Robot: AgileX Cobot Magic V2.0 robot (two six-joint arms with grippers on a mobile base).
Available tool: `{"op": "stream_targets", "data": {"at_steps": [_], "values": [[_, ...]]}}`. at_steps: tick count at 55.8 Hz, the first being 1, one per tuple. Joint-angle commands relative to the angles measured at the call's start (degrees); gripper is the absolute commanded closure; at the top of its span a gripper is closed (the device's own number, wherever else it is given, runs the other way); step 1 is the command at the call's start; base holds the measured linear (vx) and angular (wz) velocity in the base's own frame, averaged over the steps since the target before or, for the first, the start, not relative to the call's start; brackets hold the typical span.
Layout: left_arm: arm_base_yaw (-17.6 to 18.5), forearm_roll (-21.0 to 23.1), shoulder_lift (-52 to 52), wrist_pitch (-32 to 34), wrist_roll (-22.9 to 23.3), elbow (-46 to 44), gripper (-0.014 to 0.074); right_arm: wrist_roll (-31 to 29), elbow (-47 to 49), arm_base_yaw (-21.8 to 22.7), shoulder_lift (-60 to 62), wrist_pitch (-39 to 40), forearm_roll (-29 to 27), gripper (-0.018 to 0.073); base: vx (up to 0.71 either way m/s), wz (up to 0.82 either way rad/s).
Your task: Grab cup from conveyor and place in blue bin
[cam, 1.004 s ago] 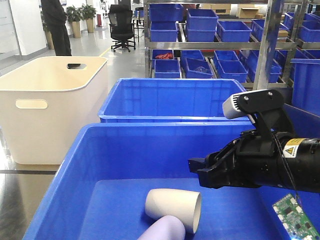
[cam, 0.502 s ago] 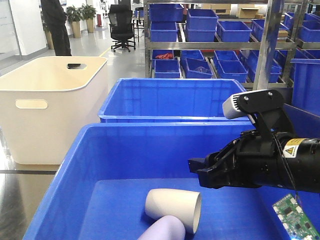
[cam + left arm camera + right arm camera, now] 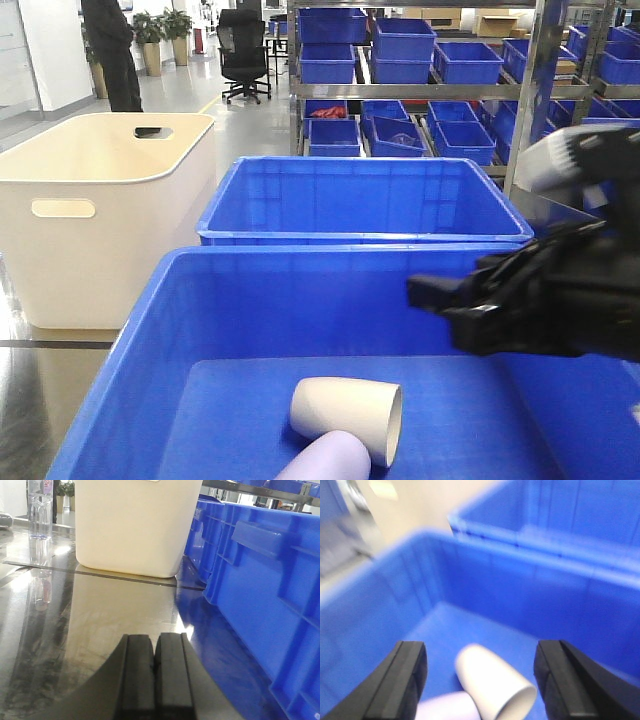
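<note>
A cream cup [image 3: 345,405] lies on its side on the floor of the blue bin [image 3: 250,320], its open end toward the right. A lavender cup [image 3: 330,458] lies against it at the near edge. My right gripper [image 3: 440,300] hangs blurred above the bin's right half. Seen from the right wrist, my right gripper [image 3: 481,652] is open, nothing held, with the cream cup [image 3: 492,682] and lavender cup [image 3: 445,707] below and between its fingers. My left gripper [image 3: 155,640] is shut and empty over the steel tabletop [image 3: 100,605]. The conveyor is out of view.
A cream-white tub [image 3: 100,210] stands left of the bin. A second blue crate [image 3: 360,200] sits behind it, with shelves of blue crates [image 3: 420,60] farther back. In the left wrist view a blue crate wall [image 3: 260,580] is at right and a water bottle [image 3: 40,500] far left.
My right arm has shifted to the right and slightly up and is now motion-blurred. Both cups lie where they were. The left gripper has no earlier view.
</note>
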State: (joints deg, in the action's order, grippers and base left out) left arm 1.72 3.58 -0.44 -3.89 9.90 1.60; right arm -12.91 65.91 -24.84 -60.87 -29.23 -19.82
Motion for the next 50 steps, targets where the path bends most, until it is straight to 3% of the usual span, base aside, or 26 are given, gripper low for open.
{"op": "stream_targets", "data": {"at_steps": [1, 14, 24, 30, 41, 50], "values": [[-0.21, -0.06, -1.04, 4.29, 0.37, 0.73, 0.0604, -0.06, 2.11, -0.03, 6.27, 3.34, -1.10, 0.0085, 0.00, 0.00], [-0.21, -0.06, -1.04, 4.29, 0.37, 0.73, 0.0604, -0.06, 1.91, -0.03, 16.81, 2.75, -1.24, 0.0230, 0.00, 0.00], [-0.21, -0.06, -1.04, 4.29, 0.37, 0.73, 0.0604, -0.45, 1.64, 0.03, 23.71, -0.47, 1.15, 0.0440, 0.00, 0.00], [-0.21, -0.06, -1.04, 4.29, 0.37, 0.73, 0.0604, -1.24, -3.15, 0.03, 28.44, 2.92, 1.85, 0.0570, 0.00, 0.00], [-0.21, -0.06, -1.04, 4.29, 0.37, 0.73, 0.0604, -2.42, -21.61, 0.28, 40.98, 19.87, 4.84, 0.0573, 0.00, 0.00], [-0.21, -0.06, -1.04, 3.89, 0.37, 0.73, 0.0603, -2.25, -33.01, 6.49, 51.07, 21.65, 10.54, 0.0571, 0.00, 0.00]]}}
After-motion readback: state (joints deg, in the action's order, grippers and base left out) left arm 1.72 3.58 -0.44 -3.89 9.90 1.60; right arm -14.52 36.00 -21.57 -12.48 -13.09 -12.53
